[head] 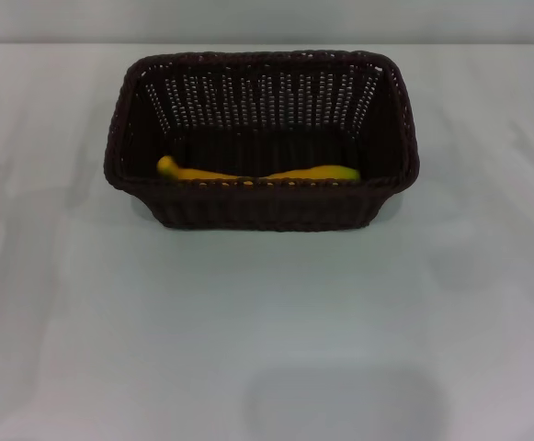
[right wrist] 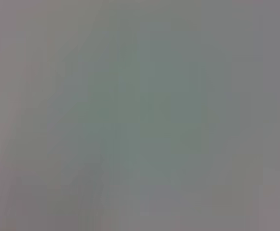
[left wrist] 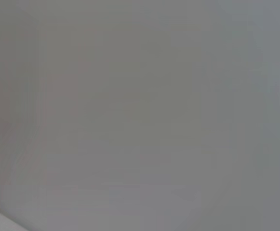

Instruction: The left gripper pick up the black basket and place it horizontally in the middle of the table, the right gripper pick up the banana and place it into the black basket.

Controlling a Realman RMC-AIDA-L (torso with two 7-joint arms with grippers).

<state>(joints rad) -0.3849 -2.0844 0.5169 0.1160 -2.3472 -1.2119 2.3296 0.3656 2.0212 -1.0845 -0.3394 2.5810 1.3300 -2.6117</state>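
The black basket (head: 261,213) stands lengthwise across the middle of the table (head: 267,322), its long side facing me. The yellow banana (head: 314,173) lies inside it along the near wall, partly hidden by the rim. Neither the left gripper nor the right gripper shows in any view. Both wrist views show plain grey surface, the left one also a pale rounded edge in its lower left corner.
The far edge of the table (head: 267,43) runs just behind the basket. Bare tabletop lies to the left, to the right and in front of the basket.
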